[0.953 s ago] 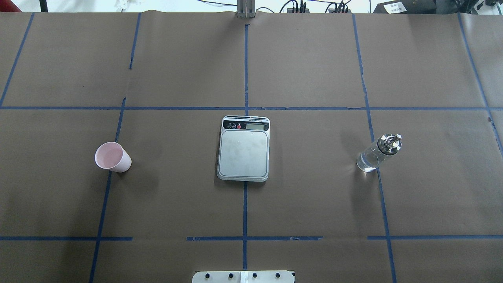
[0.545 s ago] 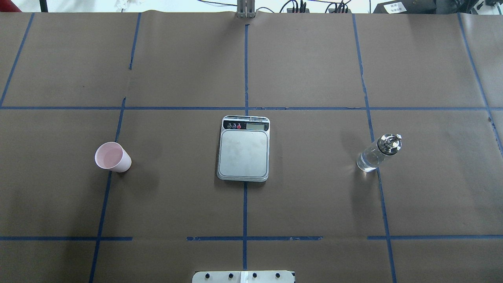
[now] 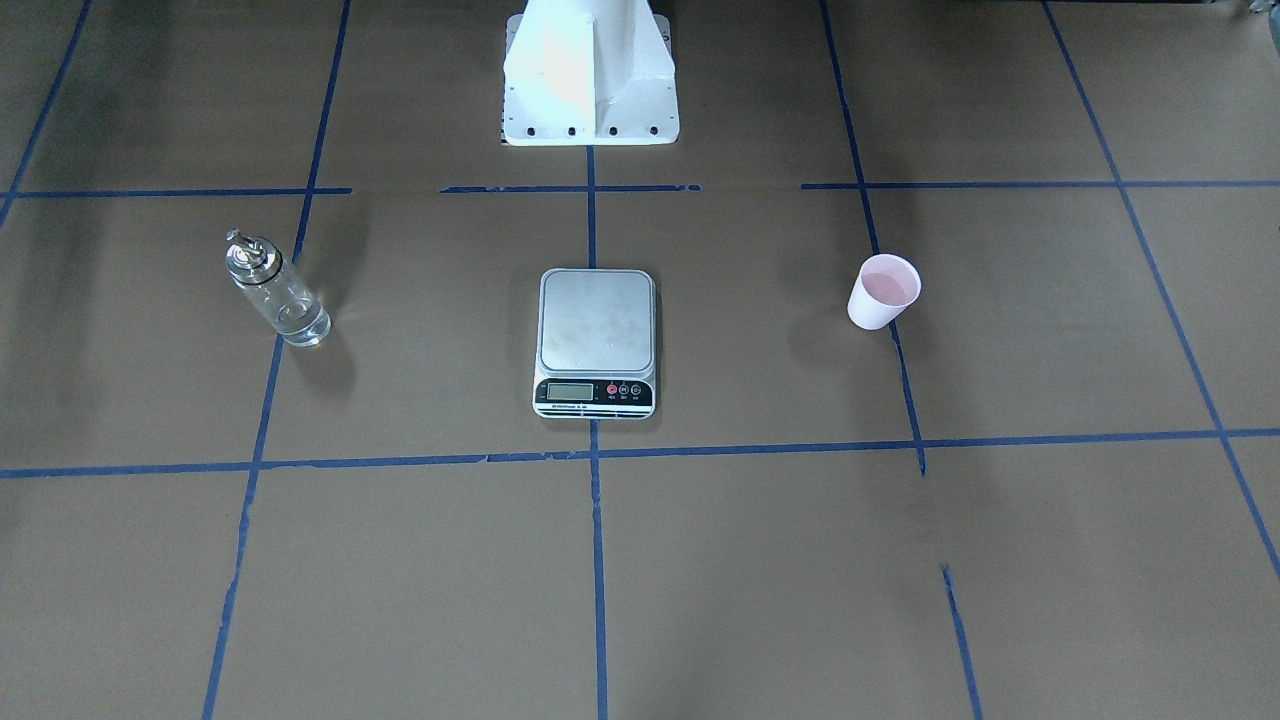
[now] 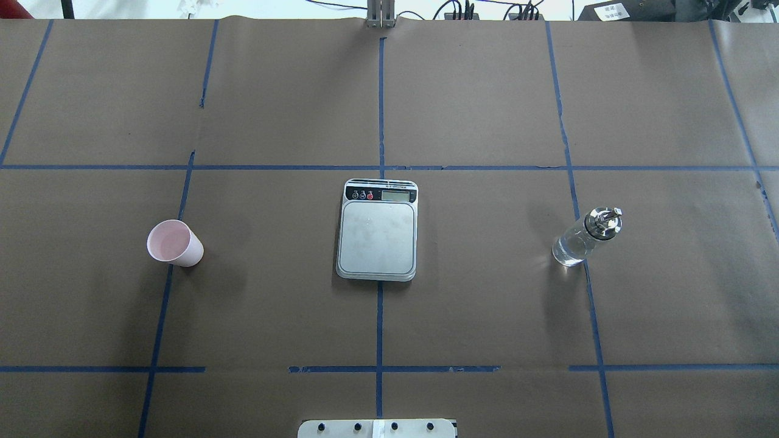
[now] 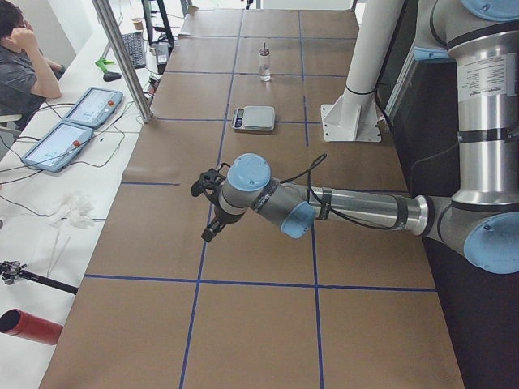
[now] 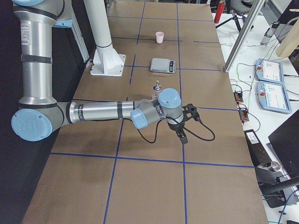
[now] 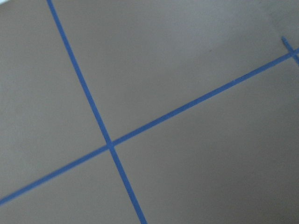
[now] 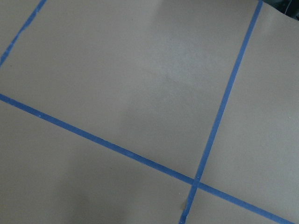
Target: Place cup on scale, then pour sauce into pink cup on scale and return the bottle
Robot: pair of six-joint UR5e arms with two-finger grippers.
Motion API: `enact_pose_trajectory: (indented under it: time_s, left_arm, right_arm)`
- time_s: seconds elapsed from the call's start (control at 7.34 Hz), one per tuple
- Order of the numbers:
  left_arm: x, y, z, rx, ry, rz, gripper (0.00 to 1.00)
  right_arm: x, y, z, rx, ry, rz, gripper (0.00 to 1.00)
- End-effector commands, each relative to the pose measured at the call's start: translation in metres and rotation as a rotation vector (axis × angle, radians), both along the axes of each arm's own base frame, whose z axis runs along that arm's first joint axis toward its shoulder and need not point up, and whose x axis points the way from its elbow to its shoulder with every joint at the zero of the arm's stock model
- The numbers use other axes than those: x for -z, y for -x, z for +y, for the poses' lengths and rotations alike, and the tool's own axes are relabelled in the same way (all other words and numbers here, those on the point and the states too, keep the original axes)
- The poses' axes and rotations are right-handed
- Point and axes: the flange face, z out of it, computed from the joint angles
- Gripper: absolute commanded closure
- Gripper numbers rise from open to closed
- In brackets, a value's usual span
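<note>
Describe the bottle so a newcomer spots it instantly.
On the brown-papered table with its blue tape grid, find the silver scale at the centre. In the overhead view the bottle stands to its right, by a tape line. It is clear glass with a shiny metal cap, unlike the pink cup on the opposite side.

Pink cup [image 4: 175, 243] upright left; scale [image 4: 377, 230] centre, bare; bottle [image 4: 586, 238] upright right.

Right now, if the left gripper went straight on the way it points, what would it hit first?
Probably just the table: the left gripper tilts downward, and its wrist camera sees only brown paper and a blue tape crossing.
</note>
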Motion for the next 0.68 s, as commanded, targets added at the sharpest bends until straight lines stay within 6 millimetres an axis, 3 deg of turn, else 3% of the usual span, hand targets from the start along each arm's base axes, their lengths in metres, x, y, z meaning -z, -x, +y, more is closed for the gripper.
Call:
enact_pose_trajectory:
  time_s: [0.0, 0.14, 0.27, 0.41, 0.54]
  left_arm:
    - [0.029, -0.006, -0.026, -0.022, -0.121, 0.045, 0.0]
    - [0.025, -0.008, -0.04, -0.029, -0.092, 0.075, 0.0]
    - [0.044, -0.011, -0.043, -0.037, -0.136, 0.083, 0.0]
    - [0.053, -0.042, -0.041, -0.071, -0.115, 0.117, 0.0]
    - [0.06, -0.072, -0.039, -0.022, 0.042, 0.201, 0.0]
  right_arm:
    - [0.012, 0.006, -0.001, -0.017, 0.039, -0.094, 0.0]
    - [0.009, 0.007, 0.0, -0.014, 0.045, -0.102, 0.0]
    - [0.01, 0.008, 0.0, -0.004, 0.046, -0.117, 0.0]
    - [0.019, 0.009, -0.002, -0.005, 0.036, -0.123, 0.0]
    - [0.016, 0.011, -0.003, -0.001, 0.04, -0.122, 0.0]
